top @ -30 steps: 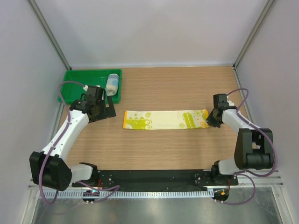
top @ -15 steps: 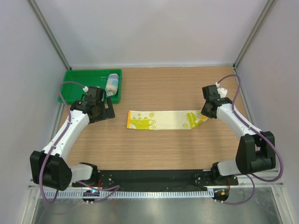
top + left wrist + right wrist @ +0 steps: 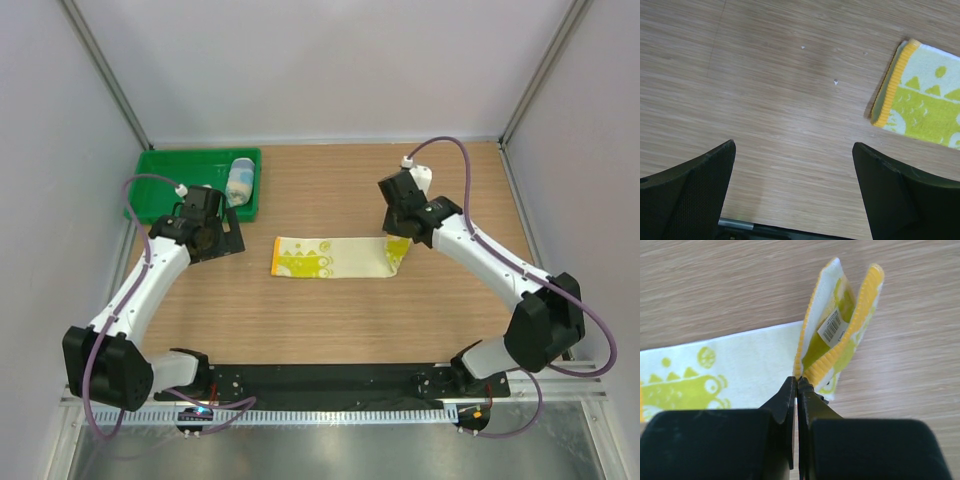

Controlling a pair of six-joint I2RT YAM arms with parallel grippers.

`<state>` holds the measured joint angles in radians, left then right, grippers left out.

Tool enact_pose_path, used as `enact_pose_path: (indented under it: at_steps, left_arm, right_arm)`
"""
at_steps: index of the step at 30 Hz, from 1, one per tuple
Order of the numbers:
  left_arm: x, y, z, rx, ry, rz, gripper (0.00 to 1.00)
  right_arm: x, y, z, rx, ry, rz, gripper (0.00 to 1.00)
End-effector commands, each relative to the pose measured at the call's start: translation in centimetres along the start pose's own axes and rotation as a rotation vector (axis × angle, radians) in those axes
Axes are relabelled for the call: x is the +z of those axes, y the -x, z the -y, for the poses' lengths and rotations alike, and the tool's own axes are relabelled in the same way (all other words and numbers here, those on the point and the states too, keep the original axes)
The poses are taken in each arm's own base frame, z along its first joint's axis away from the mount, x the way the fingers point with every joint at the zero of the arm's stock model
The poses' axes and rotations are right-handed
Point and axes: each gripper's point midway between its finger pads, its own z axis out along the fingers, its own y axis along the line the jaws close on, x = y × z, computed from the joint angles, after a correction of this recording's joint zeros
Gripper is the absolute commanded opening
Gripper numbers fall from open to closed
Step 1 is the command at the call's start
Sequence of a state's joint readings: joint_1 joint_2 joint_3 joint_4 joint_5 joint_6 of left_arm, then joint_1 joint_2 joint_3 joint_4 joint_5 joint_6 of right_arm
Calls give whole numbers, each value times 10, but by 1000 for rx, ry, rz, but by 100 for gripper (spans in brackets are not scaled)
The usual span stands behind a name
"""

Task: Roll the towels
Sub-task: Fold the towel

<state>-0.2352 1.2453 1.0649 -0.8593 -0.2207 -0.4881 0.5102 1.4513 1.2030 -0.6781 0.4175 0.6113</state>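
Yellow-green towel (image 3: 330,257): orange-edged end folded upright, pinched in right fingers (image 3: 785,402); left fingers (image 3: 695,195) spread, empty.

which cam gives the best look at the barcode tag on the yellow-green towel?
Right wrist. The barcode tag faces the lens, on the raised end of the yellow-green towel pinched in the right gripper. Top external shows the whole towel, but the tag can't be made out. Left wrist shows only the other, orange-edged end.
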Motion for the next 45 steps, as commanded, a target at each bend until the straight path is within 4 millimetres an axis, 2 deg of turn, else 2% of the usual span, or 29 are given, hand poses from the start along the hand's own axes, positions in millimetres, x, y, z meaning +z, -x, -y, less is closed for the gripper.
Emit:
enact_pose_path:
  at_steps: [1, 2, 7, 16, 19, 31, 33, 35, 38, 39, 40, 41, 42, 43, 45]
  left_arm:
    - [-7, 2, -3, 8, -6, 24, 100]
    - [-8, 0, -1, 12, -19, 20, 100]
    - [-11, 1, -1, 5, -28, 39, 100]
    - [-13, 3, -2, 3, -26, 49, 100]
    - [-14, 3, -3, 3, -23, 51, 100]
    - [-14, 4, -3, 4, -21, 54, 100]
    - [-14, 4, -4, 2, -19, 55, 100]
    - [-14, 4, -4, 5, -16, 57, 100]
    - [-13, 3, -5, 6, -12, 52, 100]
    - [-13, 4, -6, 5, -7, 52, 100]
    - [-13, 4, -7, 4, -1, 53, 100]
    - [-13, 4, -8, 4, 5, 54, 100]
    - [-12, 3, -8, 4, 10, 50, 100]
    - [-12, 3, -8, 5, 9, 51, 100]
    - [-12, 3, -9, 4, 14, 51, 100]
  right_arm:
    - [-25, 27, -46, 54, 149, 89, 1]
    - [-33, 28, -61, 48, 200, 87, 1]
    - [-46, 29, -98, 32, 300, 71, 1]
    - [-54, 6, -164, -41, 418, 13, 1]
    - [-59, 0, -180, -66, 444, 0, 1]
    - [-45, -35, -227, -153, 483, -80, 1]
    - [-39, -49, -236, -177, 488, -110, 1]
    - [-39, -54, -245, -195, 503, -125, 1]
    - [-31, -77, -261, -244, 522, -179, 2]
    - [-32, -87, -266, -263, 539, -207, 5]
    - [-25, -94, -272, -281, 537, -223, 13]
    - [-23, -100, -275, -294, 538, -237, 44]
    - [-27, -100, -282, -301, 556, -236, 58]
    - [-19, -108, -283, -315, 549, -252, 67]
    - [-23, -101, -291, -310, 568, -235, 80]
